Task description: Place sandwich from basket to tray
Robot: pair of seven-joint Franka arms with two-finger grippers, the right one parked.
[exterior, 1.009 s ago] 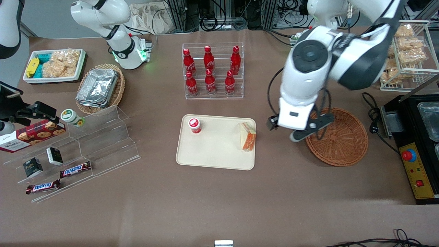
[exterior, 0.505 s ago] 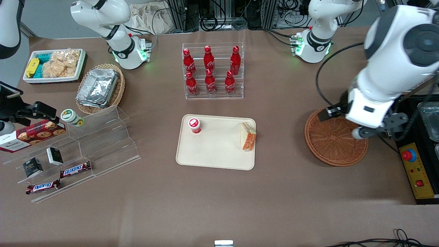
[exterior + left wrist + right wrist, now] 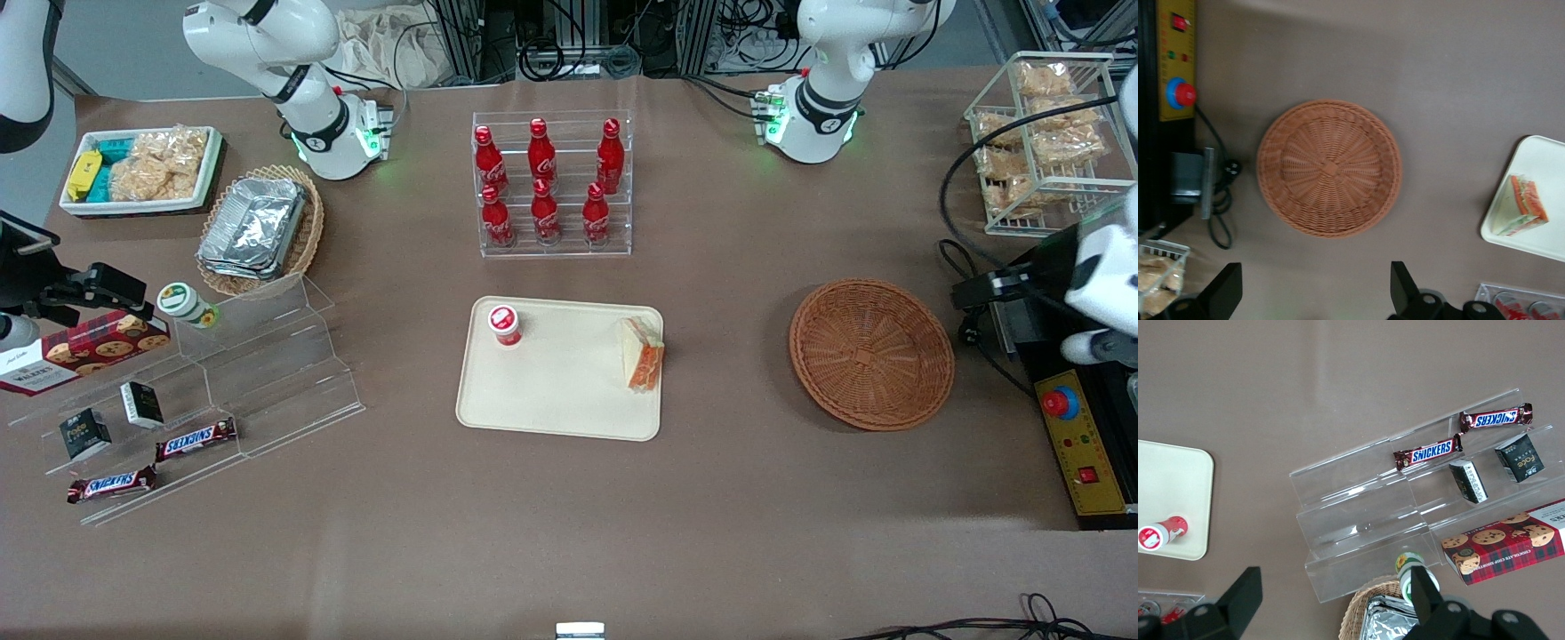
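With the sandwich [image 3: 643,355] lying on the tray [image 3: 558,418], the released, empty pincer [image 3: 1313,288] hangs high above the empty basket [image 3: 1329,168], task apparently complete.

"SNICKERS" on two candy bars [image 3: 1431,451], "Fode" on small dark box [image 3: 1519,457]
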